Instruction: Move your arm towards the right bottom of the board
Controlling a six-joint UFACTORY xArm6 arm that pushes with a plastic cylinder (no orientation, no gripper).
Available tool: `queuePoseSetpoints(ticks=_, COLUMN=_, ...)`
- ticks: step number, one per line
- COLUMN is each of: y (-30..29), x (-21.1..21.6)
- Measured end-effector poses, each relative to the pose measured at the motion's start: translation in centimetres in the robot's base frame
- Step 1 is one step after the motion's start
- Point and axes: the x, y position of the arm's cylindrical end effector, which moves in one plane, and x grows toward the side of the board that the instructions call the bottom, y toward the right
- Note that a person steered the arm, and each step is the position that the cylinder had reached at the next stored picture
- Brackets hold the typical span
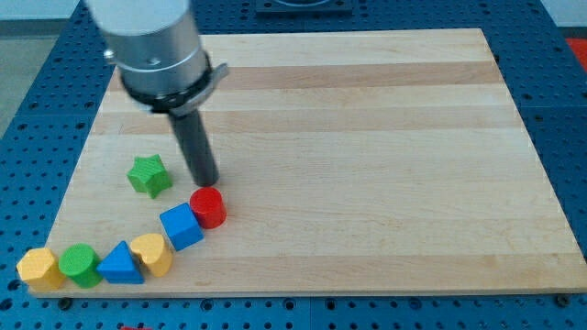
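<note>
My tip (207, 181) rests on the wooden board (367, 165) in its left half. It stands just above the red cylinder (208, 206) and to the right of the green star (148, 175). A blue cube (182, 226) touches the red cylinder on its lower left. Along the view's bottom left runs a row: a yellow heart (152, 253), a blue triangle (121, 265), a green cylinder (80, 265) and a yellow hexagon (40, 269).
The arm's grey body (156, 46) hangs over the board's top left corner. A blue pegboard surface (27, 110) surrounds the board on all sides.
</note>
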Motion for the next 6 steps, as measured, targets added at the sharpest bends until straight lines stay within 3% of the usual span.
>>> queuePoseSetpoints(ticks=2, y=10.4, x=0.3)
queuePoseSetpoints(ticks=3, y=14.4, x=3.3)
queuePoseSetpoints(ticks=5, y=17.5, x=11.0)
queuePoseSetpoints(ticks=6, y=17.5, x=11.0)
